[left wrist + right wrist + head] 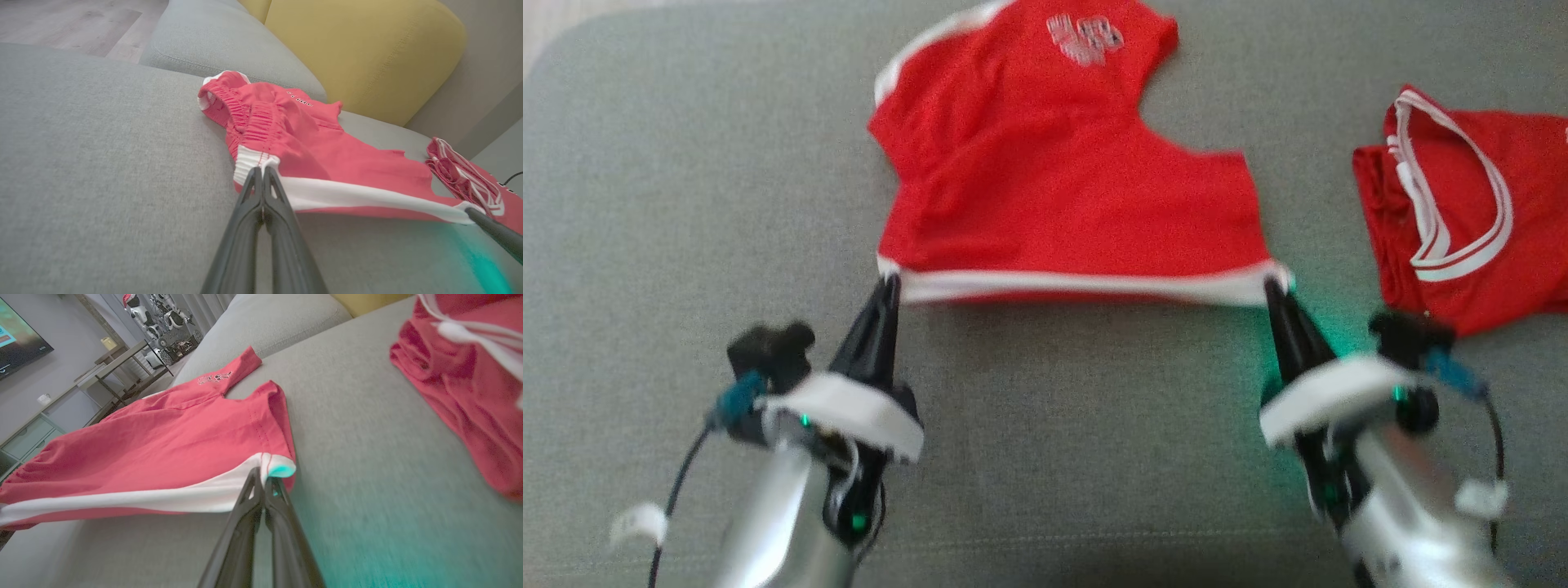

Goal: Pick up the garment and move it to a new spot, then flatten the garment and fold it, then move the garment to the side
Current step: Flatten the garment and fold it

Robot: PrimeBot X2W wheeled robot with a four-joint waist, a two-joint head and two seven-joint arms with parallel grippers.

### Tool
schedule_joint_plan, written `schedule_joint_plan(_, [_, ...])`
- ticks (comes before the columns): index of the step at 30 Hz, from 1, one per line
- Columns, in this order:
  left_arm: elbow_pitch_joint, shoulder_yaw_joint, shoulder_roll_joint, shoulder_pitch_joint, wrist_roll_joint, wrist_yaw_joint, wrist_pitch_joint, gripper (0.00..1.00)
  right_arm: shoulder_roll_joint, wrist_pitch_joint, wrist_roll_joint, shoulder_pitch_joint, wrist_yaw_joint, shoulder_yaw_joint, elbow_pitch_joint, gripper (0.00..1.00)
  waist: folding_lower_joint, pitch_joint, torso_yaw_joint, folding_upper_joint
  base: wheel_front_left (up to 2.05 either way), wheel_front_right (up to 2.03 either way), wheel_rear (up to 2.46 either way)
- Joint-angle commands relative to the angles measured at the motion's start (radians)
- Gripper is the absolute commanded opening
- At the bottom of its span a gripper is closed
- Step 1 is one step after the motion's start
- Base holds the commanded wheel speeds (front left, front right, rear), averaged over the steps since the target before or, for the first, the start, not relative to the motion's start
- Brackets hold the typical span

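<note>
The garment (1045,171) is a pair of red shorts with a white side stripe and a pale logo, spread on the grey sofa cushion (686,204). My left gripper (890,282) is shut on the near left corner of its white stripe, seen close in the left wrist view as the left gripper (261,169) pinching the garment (310,147). My right gripper (1272,286) is shut on the near right corner, with the right gripper (261,473) clamping the garment (163,441). The near edge hangs taut between both grippers, slightly lifted off the cushion.
A second red garment with white trim (1462,212) lies folded at the right, close to my right gripper. A yellow back cushion (359,49) stands behind the seat. Wooden floor (61,24) lies past the cushion's left edge.
</note>
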Motion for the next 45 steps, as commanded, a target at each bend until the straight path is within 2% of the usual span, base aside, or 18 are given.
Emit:
schedule_joint_plan(1, [-0.056, 0.033, 0.023, 0.020, 0.007, 0.002, -0.006, 0.00, -0.005, -0.014, -0.014, 0.045, -0.001, -0.003, -0.057, 0.00, 0.0000, -0.030, 0.001, 0.0000, 0.00, 0.00, 0.00])
schedule_joint_plan(7, [-0.189, 0.048, 0.036, 0.233, 0.006, 0.004, -0.006, 0.00, 0.001, 0.061, -0.089, 0.307, -0.001, -0.118, -0.293, 0.00, 0.0000, -0.107, -0.008, 0.0000, 0.00, 0.00, 0.00])
schedule_joint_plan(14, [-0.324, 0.056, 0.045, 0.416, 0.001, 0.047, 0.016, 0.00, 0.056, 0.260, -0.217, 0.580, -0.001, -0.256, -0.626, 0.00, 0.0000, -0.160, -0.014, 0.0000, 0.00, 0.00, 0.00])
schedule_joint_plan(19, [-0.406, 0.064, 0.059, 0.475, -0.004, 0.073, 0.053, 0.00, 0.077, 0.364, -0.298, 0.679, -0.001, -0.314, -0.808, 0.00, 0.0000, -0.165, -0.012, 0.0000, 0.00, 0.00, 0.00])
schedule_joint_plan(23, [-0.433, 0.061, 0.067, 0.476, -0.005, 0.080, 0.076, 0.00, 0.083, 0.413, -0.324, 0.697, -0.001, -0.330, -0.876, 0.00, 0.0000, -0.163, -0.006, 0.0000, 0.00, 0.00, 0.00])
schedule_joint_plan(28, [-0.444, 0.048, 0.070, 0.434, -0.005, 0.079, 0.105, 0.00, 0.084, 0.443, -0.350, 0.649, -0.001, -0.333, -0.909, 0.00, 0.0000, -0.135, 0.010, 0.0000, 0.00, 0.00, 0.00])
schedule_joint_plan(33, [-0.435, 0.026, 0.072, 0.330, -0.016, 0.059, 0.150, 0.00, 0.066, 0.453, -0.364, 0.497, -0.001, -0.337, -0.875, 0.00, 0.0000, -0.074, 0.042, 0.0000, 0.00, 0.00, 0.00])
schedule_joint_plan(39, [-0.391, -0.004, 0.063, 0.143, -0.044, 0.035, 0.201, 0.00, -0.003, 0.461, -0.355, 0.236, -0.001, -0.329, -0.746, 0.00, 0.0000, 0.028, 0.097, 0.0000, 0.00, 0.00, 0.00])
schedule_joint_plan(40, [-0.391, -0.004, 0.063, 0.143, -0.044, 0.035, 0.201, 0.00, -0.003, 0.461, -0.355, 0.236, -0.001, -0.329, -0.746, 0.00, 0.0000, 0.028, 0.097, 0.0000, 0.00, 0.00, 0.00])
schedule_joint_plan(45, [-0.296, -0.035, 0.050, -0.025, -0.078, 0.019, 0.232, 0.00, -0.054, 0.464, -0.353, 0.004, -0.001, -0.298, -0.586, 0.00, 0.0000, 0.114, 0.139, 0.0000, 0.00, 0.00, 0.00])
